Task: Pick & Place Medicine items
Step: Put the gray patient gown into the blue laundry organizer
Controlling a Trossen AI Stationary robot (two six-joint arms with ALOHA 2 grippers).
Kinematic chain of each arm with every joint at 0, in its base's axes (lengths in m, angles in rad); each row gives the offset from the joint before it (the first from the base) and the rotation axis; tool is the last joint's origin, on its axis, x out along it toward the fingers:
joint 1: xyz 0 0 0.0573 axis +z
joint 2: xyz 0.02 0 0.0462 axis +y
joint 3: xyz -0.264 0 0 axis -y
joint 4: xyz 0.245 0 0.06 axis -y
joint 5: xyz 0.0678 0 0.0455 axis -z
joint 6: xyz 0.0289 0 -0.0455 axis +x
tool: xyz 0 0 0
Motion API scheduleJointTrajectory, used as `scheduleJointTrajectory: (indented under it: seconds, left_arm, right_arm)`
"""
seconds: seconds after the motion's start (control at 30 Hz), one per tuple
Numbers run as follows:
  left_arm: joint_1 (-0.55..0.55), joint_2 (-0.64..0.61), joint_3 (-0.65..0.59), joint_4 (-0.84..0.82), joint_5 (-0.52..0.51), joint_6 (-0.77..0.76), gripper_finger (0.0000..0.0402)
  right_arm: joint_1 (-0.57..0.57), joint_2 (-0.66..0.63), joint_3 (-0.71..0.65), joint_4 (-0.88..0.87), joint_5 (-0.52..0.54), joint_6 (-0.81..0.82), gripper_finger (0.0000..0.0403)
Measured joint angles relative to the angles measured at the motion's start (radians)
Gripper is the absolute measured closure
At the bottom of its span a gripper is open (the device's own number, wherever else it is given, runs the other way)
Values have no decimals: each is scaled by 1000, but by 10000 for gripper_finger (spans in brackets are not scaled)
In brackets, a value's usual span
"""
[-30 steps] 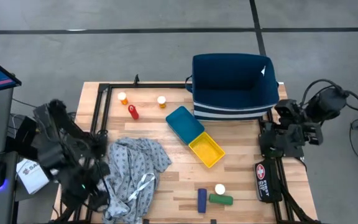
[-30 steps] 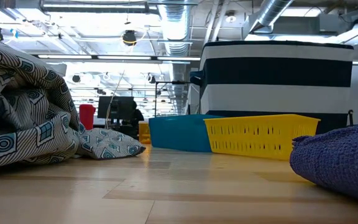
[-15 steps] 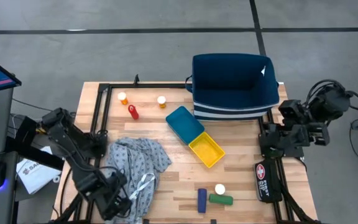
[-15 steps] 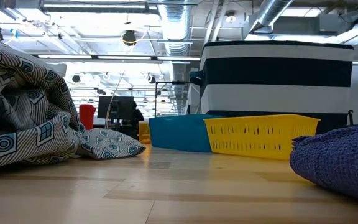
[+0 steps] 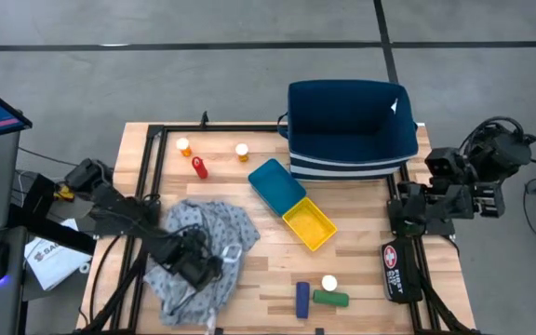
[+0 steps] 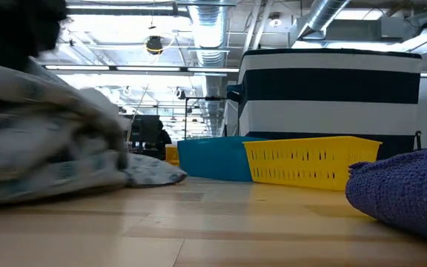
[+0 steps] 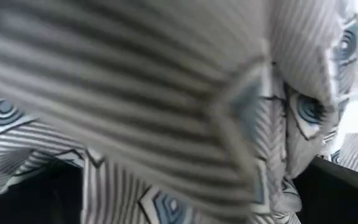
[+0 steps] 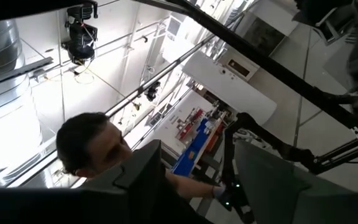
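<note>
My left gripper (image 5: 198,265) is down on the grey-blue patterned cloth (image 5: 207,233); the cloth (image 7: 166,93) fills the left wrist view, with the dark fingers apart at either side. The cloth (image 6: 50,159) is blurred in the low view. Two orange white-capped bottles (image 5: 183,146) (image 5: 242,151) and the red bottle (image 5: 198,167) stand at the far left. The blue rolled cloth, the green bottle (image 5: 330,299) and a white-capped bottle (image 5: 328,282) sit at the near edge. My right gripper (image 5: 454,191) waits at the right edge, fingers apart. My left gripper comes at the cloth from above and from the table's left, near the middle of the heap (image 5: 220,249). Folds of cloth (image 7: 247,124) hang between and over the open fingers. The place of contact is hidden by the cloth and the gripper.
A blue tray (image 5: 276,185) and a yellow tray (image 5: 309,224) lie end to end mid-table. A dark blue striped bin (image 5: 350,130) stands at the far edge. A red and black pouch (image 5: 396,270) lies at the right. A person (image 8: 92,149) shows in the right wrist view.
My left arm has swung from the table's left edge to the right and down onto the cloth. The cloth has been shoved and rumpled; in the low view its heap has sunk lower and its edge has spread right.
</note>
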Motion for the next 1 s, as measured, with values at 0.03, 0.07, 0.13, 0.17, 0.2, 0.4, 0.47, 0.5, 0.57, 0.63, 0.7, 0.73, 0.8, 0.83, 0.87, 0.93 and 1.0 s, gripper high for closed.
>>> scheduleJointTrajectory:
  seconds: [0.03,0.07,0.13,0.17,0.2,0.4,0.47,0.5,0.57,0.63,0.7,0.73,0.8,0.83,0.87,0.93,1.0]
  left_arm:
    - [21,0,-15,20,-7,0,2]
    - [41,0,-31,46,-10,0,2]
    - [77,0,-64,99,-10,0,2]
    - [91,0,-80,122,-9,-1,2]
    - [103,0,-95,146,-7,-4,2]
    - [151,-4,-196,277,48,-8,5]
    - [150,-5,-228,310,71,-9,10]
    - [148,-6,-243,329,88,-10,13]
    - [142,-7,-263,351,125,-10,22]
    - [125,-7,-273,360,133,-10,35]
    - [106,-7,-276,359,132,-10,54]
    - [98,-7,-277,357,132,-10,65]
    - [88,-6,-278,354,147,-12,90]
    - [83,-6,-278,351,157,-14,104]
    - [80,-5,-279,347,161,-14,118]
    - [72,-4,-279,338,160,-14,151]
    - [67,-4,-280,329,146,-5,189]
  right_arm:
    - [0,0,0,0,0,-1,200]
    - [0,0,0,0,0,-4,200]
    - [-1,0,0,0,4,-11,201]
    - [-1,0,0,-1,5,-13,201]
    - [-1,0,0,-1,8,-23,201]
    - [-1,-8,0,-4,34,-68,201]
    - [-1,-8,0,-3,43,-77,201]
    - [-1,-8,0,-3,48,-79,201]
    - [-1,-8,0,-4,52,-79,201]
    - [-1,-8,0,-4,52,-79,201]
    - [-1,-8,0,-4,53,-82,201]
    - [-1,-8,0,-4,56,-85,201]
    - [-1,-8,0,-4,60,-88,201]
    - [-1,-7,0,-4,60,-89,201]
    - [-1,-6,0,-4,60,-92,201]
    - [-1,-6,0,-4,62,-100,201]
    - [-1,-4,0,-4,63,-104,201]
